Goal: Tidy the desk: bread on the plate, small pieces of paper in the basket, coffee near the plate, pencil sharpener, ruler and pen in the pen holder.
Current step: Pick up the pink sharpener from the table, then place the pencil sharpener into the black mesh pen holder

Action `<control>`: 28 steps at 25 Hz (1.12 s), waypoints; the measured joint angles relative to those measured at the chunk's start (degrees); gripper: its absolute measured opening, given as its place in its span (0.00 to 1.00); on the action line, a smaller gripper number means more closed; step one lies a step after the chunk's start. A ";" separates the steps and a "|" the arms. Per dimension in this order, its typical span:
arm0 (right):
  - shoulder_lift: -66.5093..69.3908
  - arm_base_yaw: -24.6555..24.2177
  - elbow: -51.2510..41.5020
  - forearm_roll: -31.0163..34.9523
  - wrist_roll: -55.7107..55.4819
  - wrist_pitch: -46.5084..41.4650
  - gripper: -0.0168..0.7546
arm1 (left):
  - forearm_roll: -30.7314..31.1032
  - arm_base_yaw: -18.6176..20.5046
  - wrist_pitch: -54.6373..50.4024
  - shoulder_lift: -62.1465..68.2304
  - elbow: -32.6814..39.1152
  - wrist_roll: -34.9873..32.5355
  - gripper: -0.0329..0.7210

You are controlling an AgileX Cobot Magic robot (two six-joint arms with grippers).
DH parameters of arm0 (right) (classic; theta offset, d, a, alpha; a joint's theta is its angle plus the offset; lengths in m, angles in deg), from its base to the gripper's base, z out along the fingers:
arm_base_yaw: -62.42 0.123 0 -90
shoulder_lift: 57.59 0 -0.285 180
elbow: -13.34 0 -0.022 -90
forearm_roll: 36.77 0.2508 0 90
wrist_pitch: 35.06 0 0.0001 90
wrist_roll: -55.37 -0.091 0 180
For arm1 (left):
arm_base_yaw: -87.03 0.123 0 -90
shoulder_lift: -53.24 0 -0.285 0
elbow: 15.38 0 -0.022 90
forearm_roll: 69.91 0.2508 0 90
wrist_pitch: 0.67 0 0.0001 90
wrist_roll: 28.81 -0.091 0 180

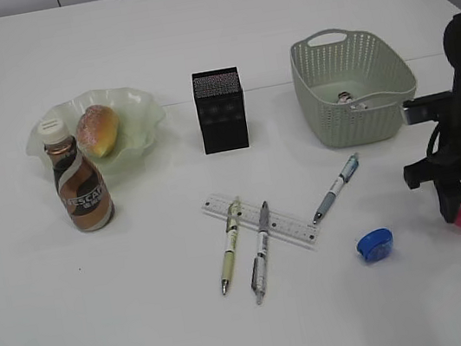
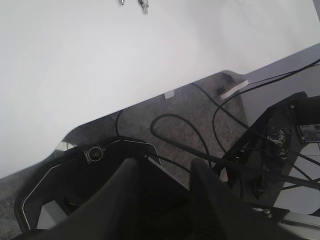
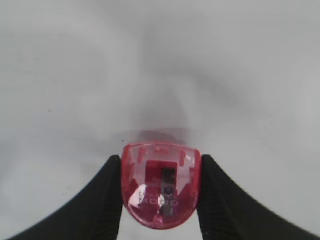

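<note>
Two black fingers of the right hand [image 3: 160,195] clamp a rounded, translucent pink pencil sharpener [image 3: 161,182].

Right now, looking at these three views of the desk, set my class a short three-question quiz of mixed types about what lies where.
1. True or false: the bread lies on the plate.
2. Multiple choice: what sits between the right gripper's fingers? A) the blue sharpener B) a red sharpener C) a pen
3. Short answer: how many pens lie across the ruler?

Key
1. True. The coffee bottle stands just in front of that plate.
2. B. The right wrist view shows both fingers against its sides.
3. Two. A third pen lies apart, nearer the basket.
</note>
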 joint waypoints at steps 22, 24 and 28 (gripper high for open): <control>-19.87 0.10 -0.23 18.97 33.46 11.19 0.45 | -1.42 0.00 0.00 0.00 0.00 0.00 0.38; -19.87 0.31 -0.23 23.30 38.02 12.59 0.45 | -1.42 0.00 0.00 0.00 0.00 0.00 0.38; -19.87 3.53 -0.23 27.67 45.09 17.55 0.45 | -1.50 0.00 0.00 0.00 0.00 0.00 0.38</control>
